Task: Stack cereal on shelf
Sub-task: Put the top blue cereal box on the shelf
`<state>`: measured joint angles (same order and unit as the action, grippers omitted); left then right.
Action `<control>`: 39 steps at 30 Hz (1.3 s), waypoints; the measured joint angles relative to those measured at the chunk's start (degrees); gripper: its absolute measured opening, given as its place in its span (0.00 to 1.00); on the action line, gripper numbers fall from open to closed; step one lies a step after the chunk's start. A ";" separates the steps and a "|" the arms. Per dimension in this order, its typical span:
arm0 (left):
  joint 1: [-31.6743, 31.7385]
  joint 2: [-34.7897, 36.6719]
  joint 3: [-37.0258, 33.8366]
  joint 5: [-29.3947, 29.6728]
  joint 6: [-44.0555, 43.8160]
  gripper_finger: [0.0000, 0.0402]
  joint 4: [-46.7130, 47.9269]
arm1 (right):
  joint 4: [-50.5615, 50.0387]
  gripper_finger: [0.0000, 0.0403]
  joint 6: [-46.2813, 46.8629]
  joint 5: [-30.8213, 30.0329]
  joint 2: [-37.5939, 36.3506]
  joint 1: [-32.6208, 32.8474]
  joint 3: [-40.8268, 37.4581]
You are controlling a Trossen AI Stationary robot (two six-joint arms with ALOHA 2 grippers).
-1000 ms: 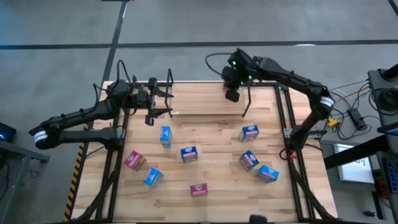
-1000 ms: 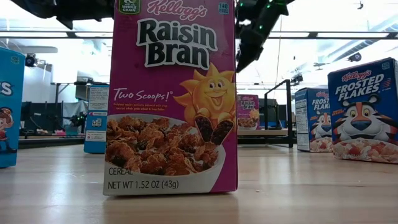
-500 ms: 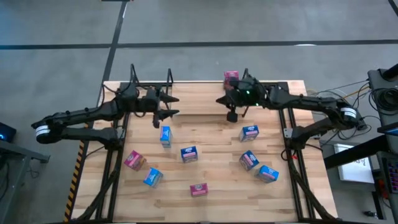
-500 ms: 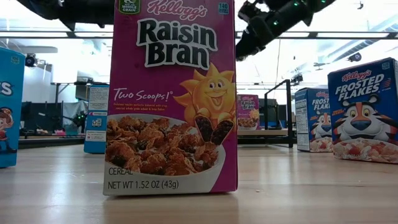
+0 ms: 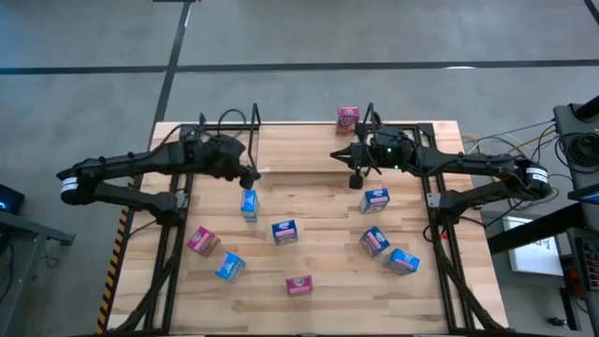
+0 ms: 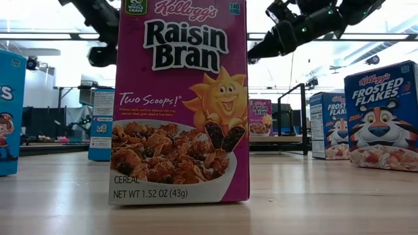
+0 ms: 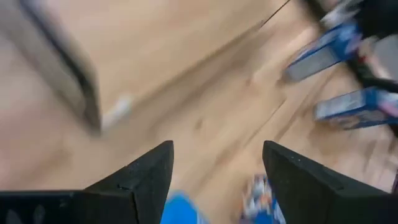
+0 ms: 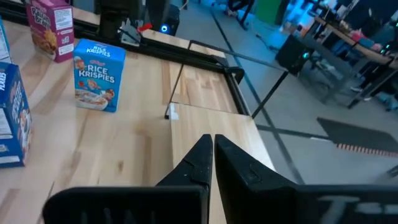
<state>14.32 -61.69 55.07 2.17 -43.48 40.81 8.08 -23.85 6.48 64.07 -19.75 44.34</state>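
Several small cereal boxes, blue and pink, are scattered on the wooden table (image 5: 318, 262). One pink box (image 5: 348, 118) stands at the far right end of the shelf (image 5: 309, 150), a low rack of thin black posts along the far edge. My left gripper (image 5: 249, 177) hangs open, tipped downward, just beyond a blue box (image 5: 248, 204), whose top shows between the fingers (image 7: 183, 213). My right gripper (image 5: 356, 178) is shut and empty, in the air at the shelf's near right corner, close to a blue box (image 5: 375, 198).
Other boxes lie near the middle (image 5: 284, 231), at the left (image 5: 201, 241) (image 5: 229, 267), at the near edge (image 5: 299, 285) and at the right (image 5: 374, 241) (image 5: 403, 261). A black tube frame (image 5: 432, 201) runs along both table sides. The low view is filled by a Raisin Bran box (image 6: 179, 104).
My right gripper has drawn back from the shelf's far right end toward the near edge, staying shut; the pink box there now shows uncovered. My left gripper has rolled, tipped downward and sunk toward the blue box, still open.
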 joint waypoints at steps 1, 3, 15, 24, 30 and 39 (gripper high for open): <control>-0.83 -0.71 1.07 0.01 -3.31 0.58 2.65 | 0.22 0.02 -0.82 -0.01 0.00 0.00 -0.01; -2.84 -2.08 2.96 0.36 -8.98 0.58 6.85 | 0.39 0.02 -2.48 0.00 0.02 0.00 0.00; -10.87 -12.23 8.34 5.45 -23.75 0.63 16.90 | 2.21 0.02 -7.53 -0.02 0.02 -0.02 0.07; -12.75 -16.22 10.68 7.94 -25.16 0.73 20.67 | 2.92 0.02 -7.79 -0.02 0.07 -0.02 0.13; -14.59 -19.66 9.48 10.19 -26.98 0.72 20.95 | 2.42 0.02 -7.72 -0.02 0.08 -0.02 0.14; -15.89 -24.10 9.44 10.39 -27.09 0.67 20.97 | 1.50 0.02 -6.39 -0.02 0.11 -0.02 0.14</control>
<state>-1.58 -85.79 64.51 12.56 -70.57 61.78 9.58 -30.24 6.46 64.18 -19.77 44.47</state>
